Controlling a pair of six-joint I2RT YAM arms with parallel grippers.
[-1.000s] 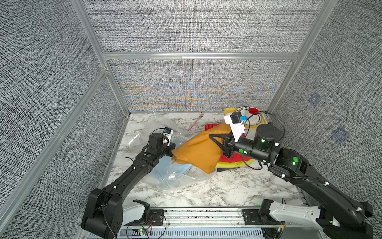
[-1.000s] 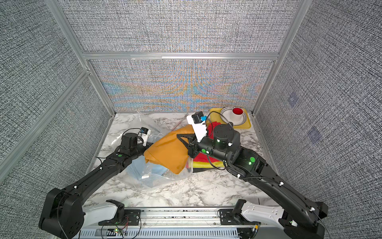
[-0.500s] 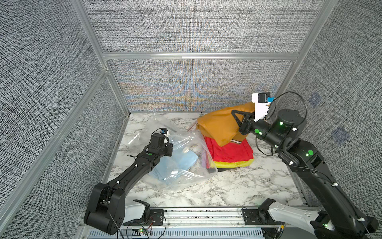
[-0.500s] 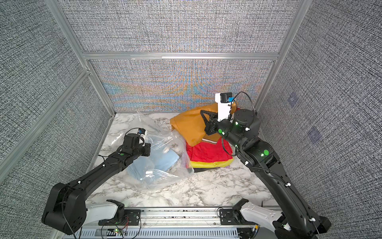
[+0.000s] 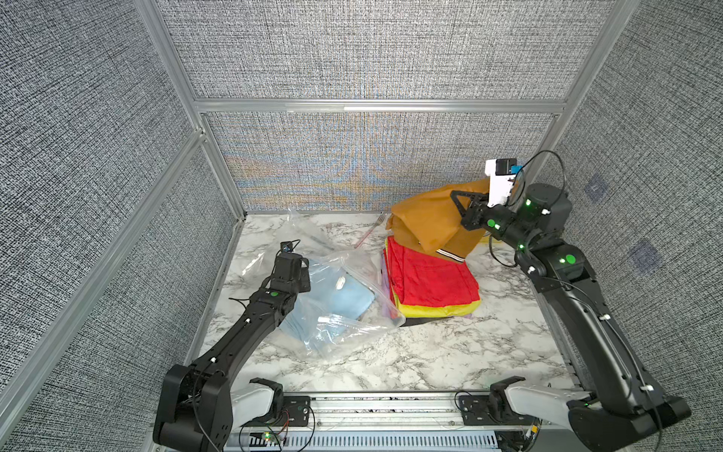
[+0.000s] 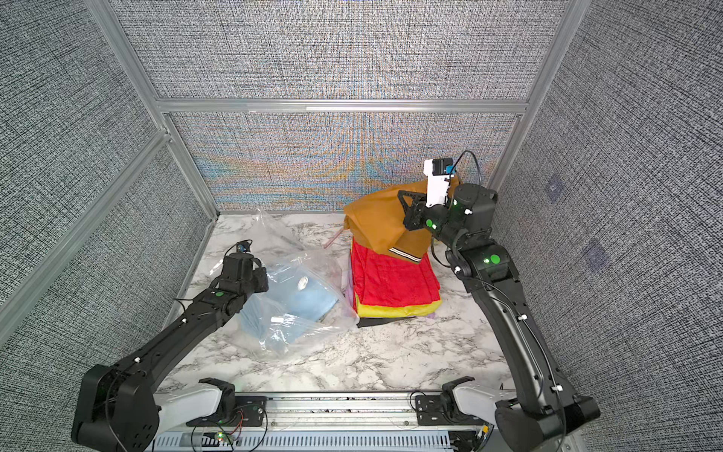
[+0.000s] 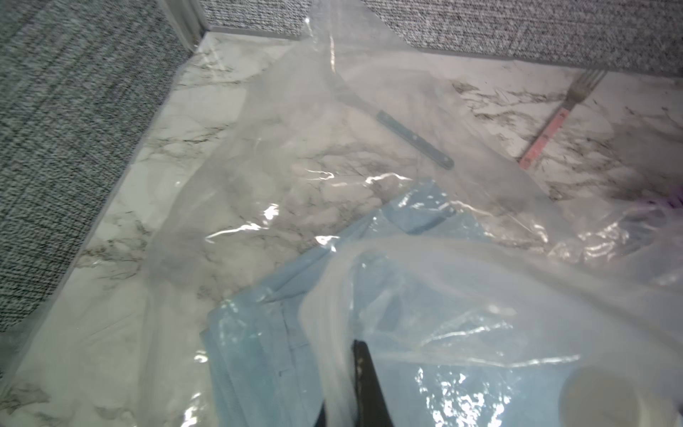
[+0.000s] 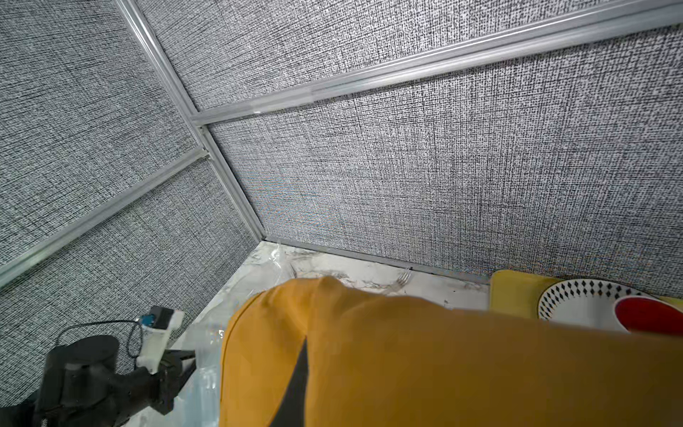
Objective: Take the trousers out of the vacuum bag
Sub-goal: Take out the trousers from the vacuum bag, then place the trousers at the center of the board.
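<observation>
The orange trousers (image 5: 426,223) hang clamped in the right hand (image 5: 463,209), above the red pair (image 5: 430,278) on the counter (image 5: 391,364). The light blue trousers (image 5: 340,301) lie inside the vacuum bag (image 5: 352,328), whose plastic the left hand (image 5: 304,276) pinches tight.

Bag (image 5: 385,319) (trousers (image 5: 338,301) inside) lies left of pile (image 5: 430,281).

fork (image 5: 369,231), pink handle, on marble table (image 5: 391,360) by back wall | yellow tray (image 8: 513,292) holding patterned plate (image 8: 576,295), red bowl (image 8: 650,314)
</observation>
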